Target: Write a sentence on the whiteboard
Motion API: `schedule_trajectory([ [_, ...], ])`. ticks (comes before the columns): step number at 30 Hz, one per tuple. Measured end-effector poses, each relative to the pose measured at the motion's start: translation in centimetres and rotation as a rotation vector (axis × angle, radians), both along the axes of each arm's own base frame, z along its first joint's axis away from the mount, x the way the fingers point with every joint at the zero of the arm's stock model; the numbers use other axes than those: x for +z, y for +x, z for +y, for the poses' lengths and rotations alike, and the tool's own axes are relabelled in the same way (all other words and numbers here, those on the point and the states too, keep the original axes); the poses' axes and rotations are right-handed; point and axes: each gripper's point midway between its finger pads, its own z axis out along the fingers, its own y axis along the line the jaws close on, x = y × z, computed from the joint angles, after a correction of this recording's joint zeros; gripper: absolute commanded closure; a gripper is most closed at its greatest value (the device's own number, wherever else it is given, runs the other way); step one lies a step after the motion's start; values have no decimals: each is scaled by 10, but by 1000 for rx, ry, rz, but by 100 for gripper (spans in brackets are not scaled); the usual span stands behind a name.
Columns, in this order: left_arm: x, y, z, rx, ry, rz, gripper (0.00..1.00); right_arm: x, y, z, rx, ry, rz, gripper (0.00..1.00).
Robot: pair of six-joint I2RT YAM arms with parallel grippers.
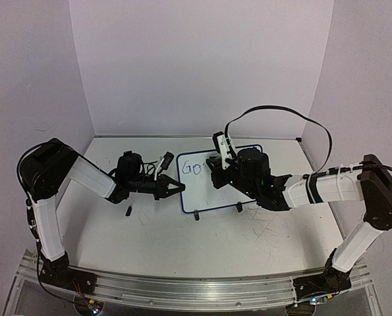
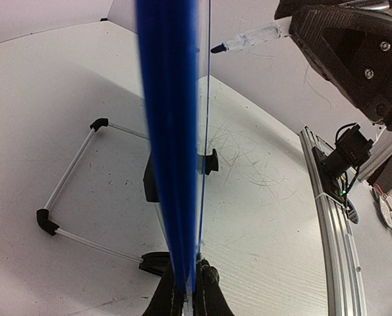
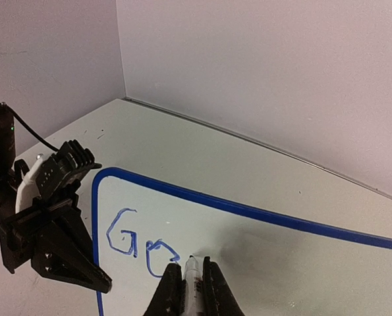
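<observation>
We see the whiteboard [image 1: 209,194] standing on its feet at the middle of the worktop [image 1: 149,243], between the two arms. The left pincer [image 1: 180,189] is clamped narrow on the board's left edge (the blue frame fills that wrist view). The right pincer [image 3: 191,293], reaching over the board from the right, is closed around a marker [image 3: 192,273]. Its tip is a little off the white surface just beside the sentence [image 3: 140,240], which reads only "Go" in blue, near the top left corner.
</observation>
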Motion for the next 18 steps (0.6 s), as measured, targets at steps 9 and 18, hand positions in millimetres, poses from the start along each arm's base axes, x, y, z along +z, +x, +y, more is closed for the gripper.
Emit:
schedule_trajectory([
  [9, 0, 0, 0, 0, 0, 0, 100, 1, 1, 0, 2, -17, -17, 100],
  [18, 0, 0, 0, 1, 1, 1, 100, -3, 3, 3, 4, -24, -17, 100],
])
